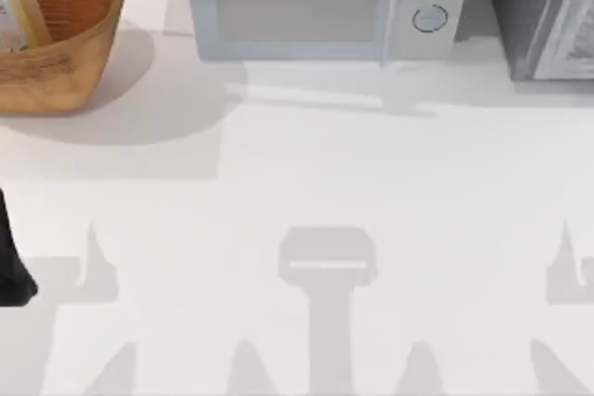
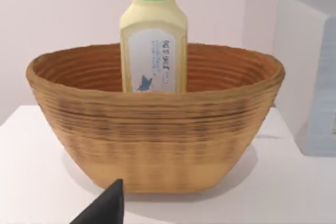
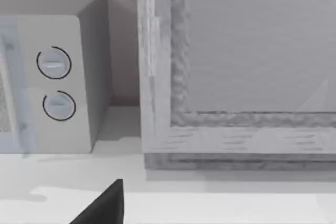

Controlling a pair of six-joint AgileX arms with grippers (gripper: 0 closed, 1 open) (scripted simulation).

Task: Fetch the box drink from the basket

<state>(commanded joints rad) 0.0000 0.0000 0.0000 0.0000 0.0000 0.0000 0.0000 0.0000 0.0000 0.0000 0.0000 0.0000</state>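
The basket (image 1: 58, 39) stands at the upper left of the top view, on the white worktop (image 1: 306, 183), its left part cut by the frame edge; the box drink (image 1: 20, 8) stands upright inside it, near the basket's middle, and rises above the rim. In the left wrist view the basket (image 2: 157, 135) sits in the middle of the frame, tan and ribbed outside, orange-brown within; the box drink (image 2: 153, 40) rises from behind its near wall at upper centre, pale yellow with a green band at the neck and a white label on the front, its top cut off by the frame. A dark fingertip of the left hand (image 2: 105, 208) shows at the lower edge of that view, near the basket's foot but apart from it; whether the left hand is released or clenched I cannot tell. A dark piece of the left arm (image 1: 11, 257) lies at the left edge of the top view, well below the basket. A grey microwave (image 1: 320, 2) with two round knobs stands at the upper centre of the top view, and a grey cabinet (image 1: 548, 11) at the upper right. The right wrist view shows the microwave (image 3: 58, 77) at its left, the cabinet (image 3: 236, 66) at centre and right, and a dark fingertip of the right hand (image 3: 105, 205) at the lower edge; its state too I cannot tell.
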